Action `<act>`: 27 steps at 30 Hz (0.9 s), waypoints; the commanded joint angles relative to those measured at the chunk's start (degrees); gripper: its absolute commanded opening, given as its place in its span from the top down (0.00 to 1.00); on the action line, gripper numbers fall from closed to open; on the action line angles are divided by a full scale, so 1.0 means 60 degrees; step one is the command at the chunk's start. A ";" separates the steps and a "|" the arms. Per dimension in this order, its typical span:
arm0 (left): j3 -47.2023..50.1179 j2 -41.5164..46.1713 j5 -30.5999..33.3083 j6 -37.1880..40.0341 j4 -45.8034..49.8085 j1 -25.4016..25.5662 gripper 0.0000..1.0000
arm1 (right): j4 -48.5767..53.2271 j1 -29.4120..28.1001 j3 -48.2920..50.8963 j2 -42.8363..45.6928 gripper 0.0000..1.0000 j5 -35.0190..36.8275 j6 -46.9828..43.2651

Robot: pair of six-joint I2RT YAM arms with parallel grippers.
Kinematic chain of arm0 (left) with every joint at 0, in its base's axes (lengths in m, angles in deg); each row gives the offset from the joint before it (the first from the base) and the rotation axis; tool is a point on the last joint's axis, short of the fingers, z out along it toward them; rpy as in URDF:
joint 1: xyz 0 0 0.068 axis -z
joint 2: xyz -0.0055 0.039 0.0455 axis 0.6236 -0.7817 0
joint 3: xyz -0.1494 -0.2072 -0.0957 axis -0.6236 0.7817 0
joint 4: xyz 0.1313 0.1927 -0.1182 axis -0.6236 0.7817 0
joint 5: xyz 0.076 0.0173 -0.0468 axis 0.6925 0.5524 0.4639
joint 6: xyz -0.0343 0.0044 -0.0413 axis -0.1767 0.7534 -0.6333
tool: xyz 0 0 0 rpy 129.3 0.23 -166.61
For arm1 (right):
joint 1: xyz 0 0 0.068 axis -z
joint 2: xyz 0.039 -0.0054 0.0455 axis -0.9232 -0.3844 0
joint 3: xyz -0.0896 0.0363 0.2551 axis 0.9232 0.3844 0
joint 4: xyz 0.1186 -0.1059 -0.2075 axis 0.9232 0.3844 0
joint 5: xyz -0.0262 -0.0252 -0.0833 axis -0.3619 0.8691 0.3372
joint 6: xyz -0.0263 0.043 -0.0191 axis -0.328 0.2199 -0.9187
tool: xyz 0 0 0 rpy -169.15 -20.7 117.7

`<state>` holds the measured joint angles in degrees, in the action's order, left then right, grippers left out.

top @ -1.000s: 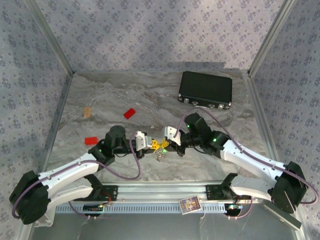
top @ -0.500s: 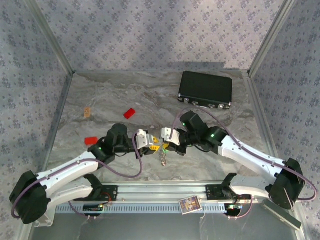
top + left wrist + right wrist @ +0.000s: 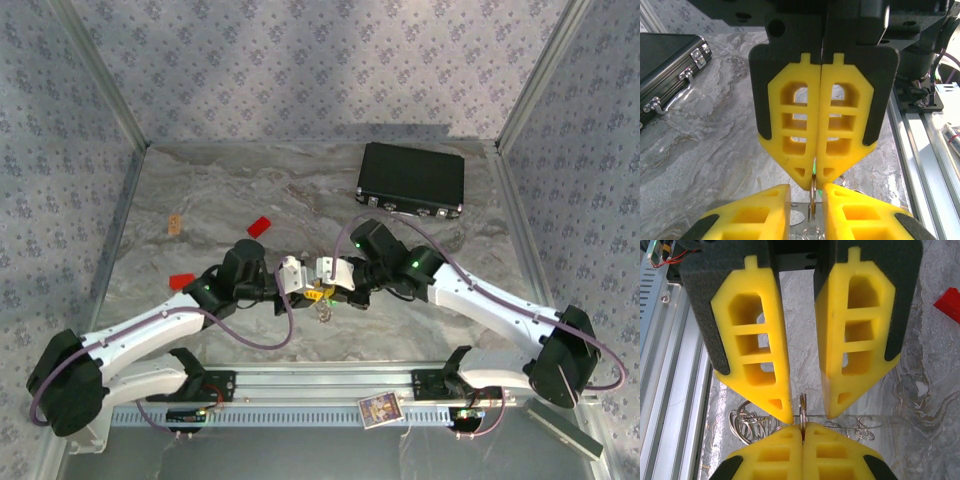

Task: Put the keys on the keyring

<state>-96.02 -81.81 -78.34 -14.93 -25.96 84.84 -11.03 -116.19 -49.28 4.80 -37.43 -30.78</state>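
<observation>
Within the last second the two claws have drawn together. They were a little apart over the worktop (image 3: 200, 200), and now they meet tip to tip, a little in from the middle of its near edge. The left wrist has drifted slightly to the right, and the right one slightly to the left.

The right claw (image 3: 814, 180) has its fingers pressed together and pinches the rim of the keyring (image 3: 802, 407), holding it upright and edge-on. The left claw (image 3: 807, 412) has eased apart. Its fingers stand slightly spread, one on each side of the ring's rim, with a gap on both sides, so it grips nothing.

I read this as a handover or re-grip: the right side now carries the ring alone, and the left is free to fetch or feed a key. The keys themselves I cannot pick out. A green sliver (image 3: 814, 167) between the right fingers may be the green key's head, but it is too small to tell. The beaded chain (image 3: 860, 429) and more silvery loops trail below the held ring, and whether they rest on the worktop is unclear.

The left arm (image 3: 150, 330) and right arm (image 3: 490, 305) both reach inward from the near corners. Their forearms are low, and the wrists are turned so that the claws face each other along the near edge.
</observation>
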 commanded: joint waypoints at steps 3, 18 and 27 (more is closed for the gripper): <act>-0.0305 -0.0142 -0.0277 0.0390 0.0268 0.0059 0.94 | -0.0101 -0.0170 -0.0466 -0.0108 1.00 -0.0400 -0.0086; 0.0808 0.0442 -0.0050 -0.0568 -0.1604 0.0063 1.00 | -0.2117 0.0642 0.1215 0.0881 0.73 -0.1574 0.1125; 0.1391 0.0600 0.0041 -0.1167 -0.2915 0.0061 1.00 | -0.3084 0.0808 0.1981 0.0718 0.73 -0.1781 0.1620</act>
<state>-88.19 -79.71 -77.71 -20.13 -37.82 84.88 -26.24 -111.62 -38.44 9.28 -46.43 -22.91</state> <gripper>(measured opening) 0.046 0.272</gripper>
